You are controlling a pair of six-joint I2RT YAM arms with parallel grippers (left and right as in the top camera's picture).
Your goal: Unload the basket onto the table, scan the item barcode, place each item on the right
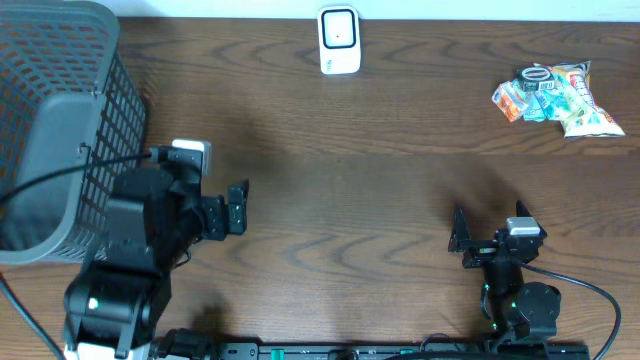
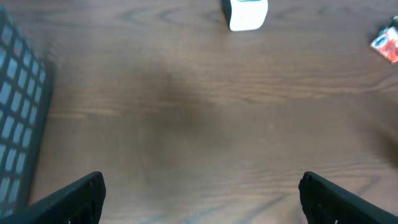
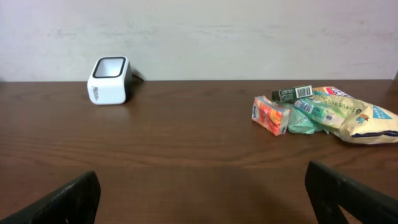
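Observation:
A white barcode scanner [image 1: 339, 40] stands at the far middle of the table, also in the left wrist view [image 2: 247, 14] and the right wrist view [image 3: 109, 79]. A pile of snack items [image 1: 555, 97] lies at the far right: an orange pack [image 3: 270, 116], a dark green box [image 3: 292, 93] with a barcode label, a teal pouch [image 3: 311, 115] and a yellow bag [image 3: 357, 118]. My left gripper [image 1: 240, 207] [image 2: 201, 196] hangs open over bare wood at the left. My right gripper [image 1: 462, 240] [image 3: 202, 196] is open near the front right, far from the items.
A grey mesh basket [image 1: 60, 130] stands at the left edge beside the left arm, its wall in the left wrist view [image 2: 18, 118]. A pale wall runs behind the table's far edge. Cables trail from both arms along the front.

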